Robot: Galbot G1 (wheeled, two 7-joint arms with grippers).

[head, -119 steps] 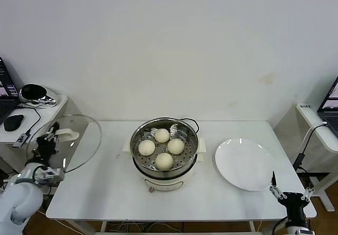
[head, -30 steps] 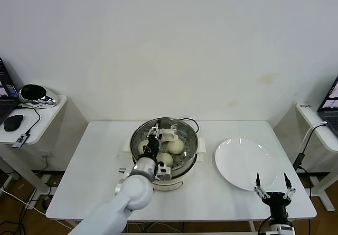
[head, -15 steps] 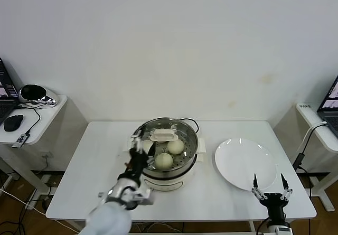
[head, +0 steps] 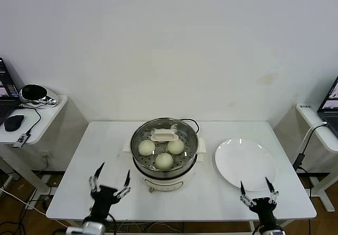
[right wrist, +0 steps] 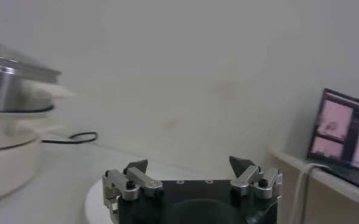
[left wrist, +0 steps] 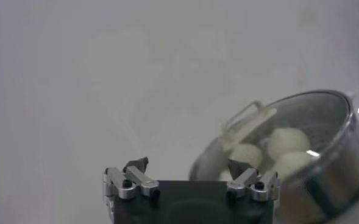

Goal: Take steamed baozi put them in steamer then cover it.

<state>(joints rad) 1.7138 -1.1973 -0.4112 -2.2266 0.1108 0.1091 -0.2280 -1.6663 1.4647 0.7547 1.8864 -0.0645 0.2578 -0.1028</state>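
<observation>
The steamer [head: 142, 167] stands mid-table on its white base. The cover [head: 182, 131] sits on it, its cream handle [head: 163, 135] at the centre. Under the glass I see three baozi [head: 164, 160]; a fourth is hidden behind the handle. My left gripper [head: 110, 180] is open and empty at the table's front left, apart from the steamer. In the left wrist view the covered steamer [left wrist: 325, 155] and the handle [left wrist: 246, 119] show beyond my open gripper [left wrist: 188, 167]. My right gripper [head: 256, 189] is open and empty at the front right; it also shows in the right wrist view [right wrist: 190, 165].
An empty white plate [head: 245, 163] lies right of the steamer, just behind the right gripper. The steamer's black cord [head: 194, 122] runs behind it. A side table with a mouse [head: 13, 122] stands at far left. A laptop [right wrist: 350, 140] stands at far right.
The left gripper carried the cover from the left onto the steamer, let go of the handle, and drew back to the table's front left. The right gripper shifted slightly left.
</observation>
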